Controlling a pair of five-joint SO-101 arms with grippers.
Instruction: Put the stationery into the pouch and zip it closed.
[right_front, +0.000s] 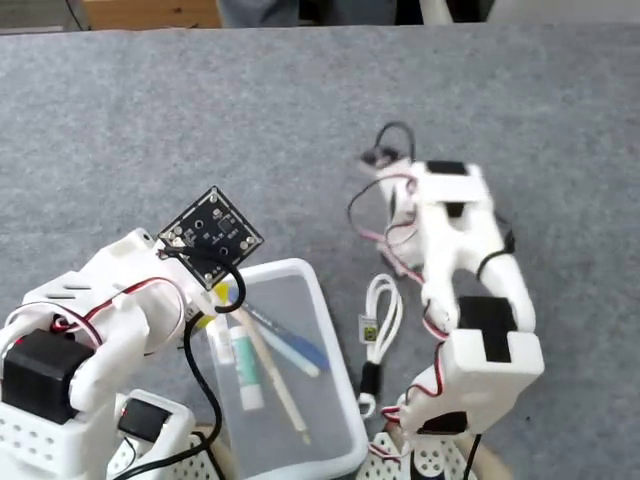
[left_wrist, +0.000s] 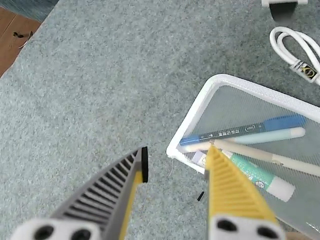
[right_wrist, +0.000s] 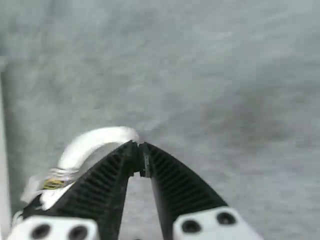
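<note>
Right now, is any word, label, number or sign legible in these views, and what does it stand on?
Nothing can be read as text.
Blue pen: white print along the dark barrel, too small to read.
Glue stick: dark marks on the green wrap, too blurred to read.
White cable: yellow and black tag on its tie, too small to read.

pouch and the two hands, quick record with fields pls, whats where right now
pouch: white-rimmed mesh, flat on the grey table; zip state unclear
in pouch: blue pen, cream pen, green glue stick
cable: white, coiled, on the table beside the pouch
left hand: open, above the pouch's corner, holding nothing
right hand: shut, empty, close by the cable
</note>
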